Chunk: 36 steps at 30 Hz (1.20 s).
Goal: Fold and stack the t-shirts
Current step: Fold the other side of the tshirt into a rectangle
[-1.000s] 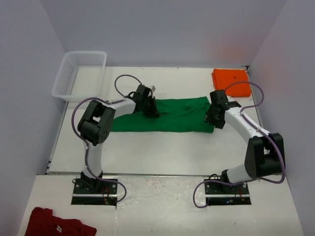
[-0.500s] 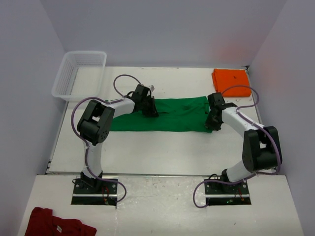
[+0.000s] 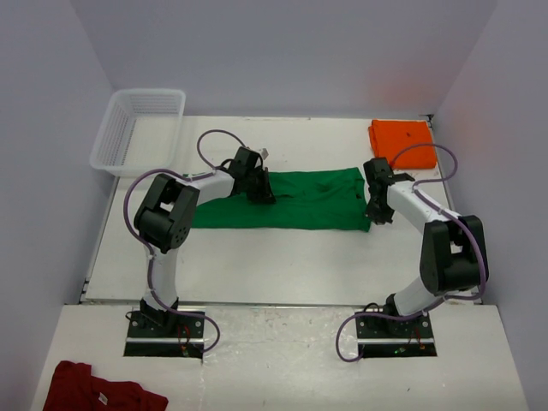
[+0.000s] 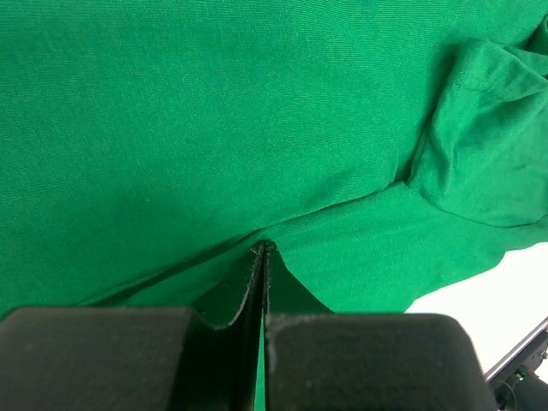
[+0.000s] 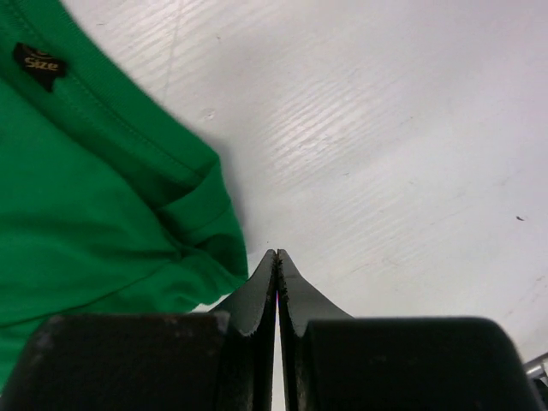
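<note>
The green t-shirt [image 3: 308, 201] lies as a long flat band across the middle of the table [image 3: 274, 257]. My left gripper [image 3: 261, 192] rests on the middle of it. In the left wrist view this gripper [image 4: 262, 248] is shut, with a small ridge of green t-shirt [image 4: 214, 103] pinched at the tips. My right gripper [image 3: 375, 214] sits at the shirt's right end. There its jaws [image 5: 276, 253] are shut on nothing, over bare table just beside the green hem [image 5: 205, 231]. The orange t-shirt [image 3: 402, 137] lies folded at the back right corner.
A white plastic basket [image 3: 137, 128] stands at the back left corner. A dark red garment [image 3: 98, 390] lies on the near ledge at the bottom left. A black size label [image 5: 38, 62] shows inside the green collar.
My right gripper went from open to shut and shifted slightly right, off the green shirt's edge. The left arm and its pinch have not moved.
</note>
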Available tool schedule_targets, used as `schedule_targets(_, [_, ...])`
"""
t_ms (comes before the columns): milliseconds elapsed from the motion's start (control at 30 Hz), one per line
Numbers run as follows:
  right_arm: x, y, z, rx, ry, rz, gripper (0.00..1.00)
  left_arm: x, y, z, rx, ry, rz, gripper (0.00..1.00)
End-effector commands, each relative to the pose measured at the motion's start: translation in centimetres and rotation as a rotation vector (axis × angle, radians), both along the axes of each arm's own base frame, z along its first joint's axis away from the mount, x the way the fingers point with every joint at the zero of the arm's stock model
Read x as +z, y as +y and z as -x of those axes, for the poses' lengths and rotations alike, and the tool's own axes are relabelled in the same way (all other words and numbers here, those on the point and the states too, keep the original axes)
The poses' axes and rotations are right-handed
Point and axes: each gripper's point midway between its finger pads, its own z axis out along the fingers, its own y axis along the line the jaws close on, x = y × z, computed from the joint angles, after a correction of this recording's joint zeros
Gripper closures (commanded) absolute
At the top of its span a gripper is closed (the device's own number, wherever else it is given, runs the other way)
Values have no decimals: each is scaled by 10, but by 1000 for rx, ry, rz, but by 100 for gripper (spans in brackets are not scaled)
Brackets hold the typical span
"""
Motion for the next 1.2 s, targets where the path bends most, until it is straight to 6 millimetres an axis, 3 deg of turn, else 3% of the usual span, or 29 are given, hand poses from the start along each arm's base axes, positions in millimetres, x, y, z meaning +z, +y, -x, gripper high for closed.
schedule_targets(0, [8,-17,2,-41,22,87,100,-25,24,4,21,38,-101,100])
schedule_targets(167, [-9,-6,5,-2,59,32,100,-27,25,5,18,42,-104,100])
schedule_targets(233, [-4,-6,1,-4,22,32,100,-25,23,5,13,42,-93,100])
schedule_targets(467, [56,0,-25,32,-212,-5,100,-1,10,0,-23,-27,-54,100])
schedule_targets(567, [79,17,-41,110,-297,-75,100,22,8,-4,-17,-104,-68,100])
schedule_targets(600, [85,27,-45,149,-317,-121,100,39,8,-6,-6,-151,-73,100])
schedule_targets(700, [91,43,-54,205,-347,-163,100,65,9,-11,19,-216,-75,100])
schedule_targets(733, [90,55,-56,239,-342,-211,100,80,8,-14,25,-248,-63,100])
schedule_targets(833, [80,81,-67,316,-291,-309,100,98,11,-22,32,-275,-91,100])
schedule_targets(900, [66,98,-77,348,-233,-344,100,93,10,-25,16,-259,-111,100])
schedule_targets(1033, [55,130,-79,419,-162,-328,100,97,-22,-31,-131,-261,-26,100])
schedule_targets(1067, [57,136,-77,433,-175,-283,100,91,-39,-21,-233,-237,32,100])
schedule_targets(1167, [60,146,-69,456,-182,-277,100,102,-70,-13,-360,-264,179,100])
